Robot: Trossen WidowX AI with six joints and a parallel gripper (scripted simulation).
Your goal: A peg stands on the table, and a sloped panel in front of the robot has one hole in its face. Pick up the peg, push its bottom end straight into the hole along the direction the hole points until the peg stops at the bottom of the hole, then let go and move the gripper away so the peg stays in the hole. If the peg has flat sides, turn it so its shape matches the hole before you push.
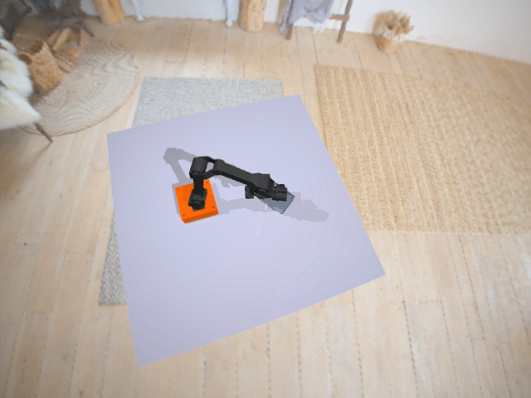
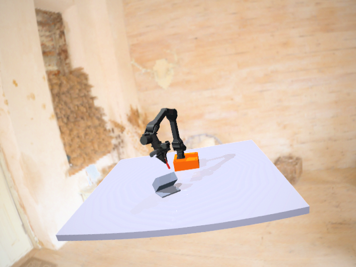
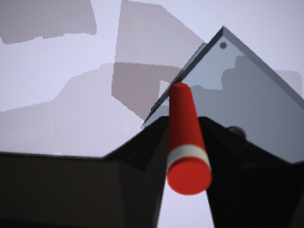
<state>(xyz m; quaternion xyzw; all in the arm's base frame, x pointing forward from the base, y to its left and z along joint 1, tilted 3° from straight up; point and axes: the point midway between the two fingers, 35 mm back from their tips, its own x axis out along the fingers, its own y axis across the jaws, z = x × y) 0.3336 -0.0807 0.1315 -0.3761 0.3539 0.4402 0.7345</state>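
Note:
My gripper is shut on the round red peg, which has a pale band near its camera-side end. The peg is held tilted in the air, its lower end a little above the panel's upper edge in the exterior view. The grey-blue sloped panel stands on the table below the gripper. The dark round hole shows to the right of the peg in the wrist view, partly hidden by the right finger. The peg's far end overlaps the panel's left edge there. The arm hides the hole in the top view.
The orange base block carries the arm, behind the panel in the exterior view. A small dark dot marks the panel's corner. Arm shadows fall across the panel and the lilac table.

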